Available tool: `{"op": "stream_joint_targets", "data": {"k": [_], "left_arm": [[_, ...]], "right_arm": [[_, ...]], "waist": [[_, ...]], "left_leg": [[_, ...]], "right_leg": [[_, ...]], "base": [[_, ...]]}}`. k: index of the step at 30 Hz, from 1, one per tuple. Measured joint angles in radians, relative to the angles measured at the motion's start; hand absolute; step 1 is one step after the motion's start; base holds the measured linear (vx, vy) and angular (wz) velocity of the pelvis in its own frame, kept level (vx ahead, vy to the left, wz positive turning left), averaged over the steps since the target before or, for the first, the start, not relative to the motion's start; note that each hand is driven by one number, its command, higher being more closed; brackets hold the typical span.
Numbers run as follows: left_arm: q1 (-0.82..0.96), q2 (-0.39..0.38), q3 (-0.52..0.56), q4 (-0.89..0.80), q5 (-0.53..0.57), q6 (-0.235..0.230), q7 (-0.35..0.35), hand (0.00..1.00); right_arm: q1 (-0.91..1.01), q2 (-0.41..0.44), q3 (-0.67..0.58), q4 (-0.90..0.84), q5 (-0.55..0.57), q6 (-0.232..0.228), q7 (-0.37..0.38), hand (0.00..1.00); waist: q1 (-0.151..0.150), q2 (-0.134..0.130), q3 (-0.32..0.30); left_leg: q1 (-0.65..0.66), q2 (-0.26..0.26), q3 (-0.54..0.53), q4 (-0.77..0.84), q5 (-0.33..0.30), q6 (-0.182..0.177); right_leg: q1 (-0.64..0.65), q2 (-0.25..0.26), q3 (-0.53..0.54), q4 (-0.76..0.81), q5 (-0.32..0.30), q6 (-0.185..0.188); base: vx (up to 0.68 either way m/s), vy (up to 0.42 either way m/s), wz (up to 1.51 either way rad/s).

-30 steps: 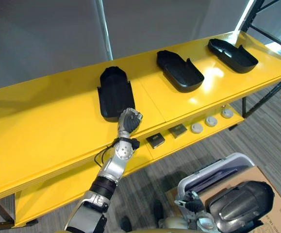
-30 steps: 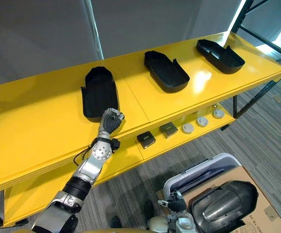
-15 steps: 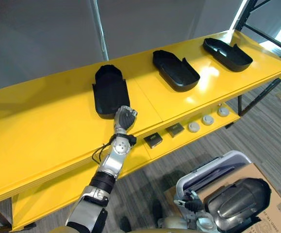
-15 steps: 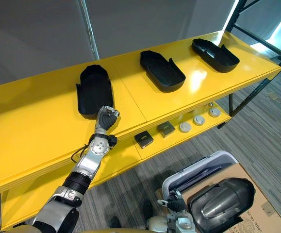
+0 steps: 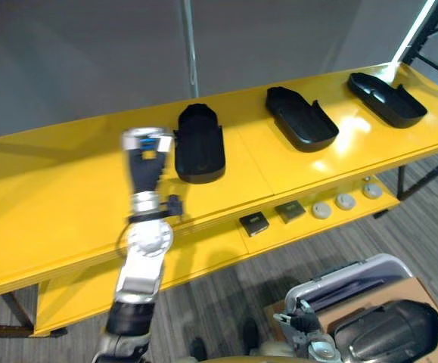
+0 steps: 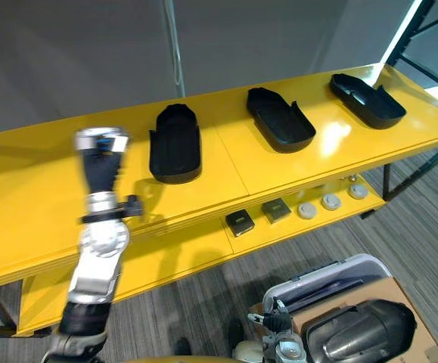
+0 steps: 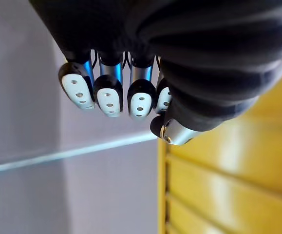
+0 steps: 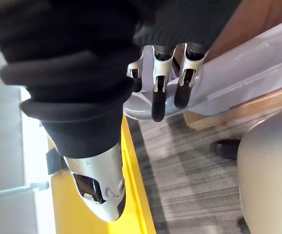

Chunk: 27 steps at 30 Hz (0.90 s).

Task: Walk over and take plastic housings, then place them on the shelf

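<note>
Left eye view: leftmost housing (image 5: 200, 144) lengthwise front-to-back; rounded end toward the front

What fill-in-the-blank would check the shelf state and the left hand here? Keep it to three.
1. The top level of the yellow shelf carries ___ black plastic housings.
2. The left hand hovers over the shelf, its fingers curled and holding ___.
3. On the lower level lie ___ small black boxes beside three round discs.
Missing words: three; nothing; two.
</note>
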Motion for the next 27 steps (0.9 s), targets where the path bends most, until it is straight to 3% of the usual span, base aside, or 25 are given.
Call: {"op": "stream_joint_targets", "data": {"k": [3,5,8,9,15,17,18,22,27], "left_arm": [[0.136,-0.017,0.280,-0.024,-0.117,-0.045,0.065,1.00],[0.231,-0.053,0.356,-0.013,-0.178,-0.057,0.091,1.00],[0.365,-0.098,0.368,0.115,-0.234,-0.051,0.095,1.00],[0.385,-0.106,0.366,0.153,-0.237,-0.042,0.091,1.00],[0.450,-0.150,0.285,0.696,-0.251,0.117,-0.130,1.00],[0.450,-0.171,0.244,0.830,-0.237,0.140,-0.170,1.00],[0.446,-0.184,0.220,0.910,-0.222,0.151,-0.184,0.00],[0.426,-0.188,0.154,1.066,-0.194,0.160,-0.201,0.00],[0.382,-0.155,0.108,1.135,-0.110,0.160,-0.193,0.00]], "right_arm": [[0.010,-0.007,-0.032,0.020,0.001,0.004,-0.009,0.00],[0.013,-0.012,-0.054,0.021,0.013,0.012,-0.019,0.00],[0.034,-0.014,-0.075,0.021,0.023,0.030,-0.024,0.00],[0.034,-0.014,-0.075,0.020,0.024,0.034,-0.025,0.00],[0.079,0.003,-0.073,-0.059,0.026,0.062,-0.023,0.00],[0.097,0.014,-0.072,-0.082,0.025,0.055,-0.018,0.00],[0.095,0.021,-0.067,-0.082,0.026,0.049,-0.015,0.00],[0.087,0.036,-0.064,-0.079,0.026,0.025,-0.008,0.00],[0.068,0.032,-0.066,-0.056,0.026,0.015,0.000,0.00]], "waist": [[0.053,0.000,-0.001],[0.065,-0.002,-0.003],[0.106,-0.010,-0.012],[0.107,-0.011,-0.013],[0.101,-0.010,-0.036],[0.102,-0.008,-0.051],[0.102,-0.007,-0.061],[0.103,-0.002,-0.078],[0.097,0.008,-0.079]], "left_leg": [[-0.002,0.000,-0.037,0.002,0.002,-0.001],[0.001,-0.002,-0.063,0.003,0.002,-0.002],[0.000,-0.003,-0.080,0.007,0.000,-0.005],[-0.001,-0.003,-0.082,0.010,0.000,-0.006],[0.009,0.006,-0.068,0.031,-0.007,-0.002],[0.016,0.009,-0.061,0.030,-0.007,-0.003],[0.019,0.011,-0.053,0.029,-0.008,-0.003],[0.026,0.017,-0.034,0.020,-0.016,-0.007],[0.038,0.026,-0.015,0.012,-0.016,-0.008]], "right_leg": [[0.017,-0.001,-0.034,0.000,-0.008,-0.003],[0.032,-0.004,-0.058,0.000,-0.018,0.001],[0.043,-0.006,-0.083,0.001,-0.026,-0.001],[0.046,-0.007,-0.088,0.001,-0.027,-0.001],[0.054,-0.007,-0.096,0.025,-0.045,0.006],[0.053,-0.004,-0.088,0.033,-0.054,0.004],[0.053,-0.001,-0.081,0.031,-0.055,0.004],[0.052,0.006,-0.062,0.028,-0.055,0.003],[0.050,0.016,-0.042,0.018,-0.058,-0.003]], "base": [[-0.04,-0.007,0.33],[-0.03,-0.002,0.38],[0.00,0.004,0.28],[-0.01,-0.001,0.21],[-0.02,-0.002,-0.01],[-0.03,-0.007,-0.12],[-0.02,-0.009,-0.15],[-0.03,-0.011,-0.13],[-0.02,-0.014,-0.13]]}}
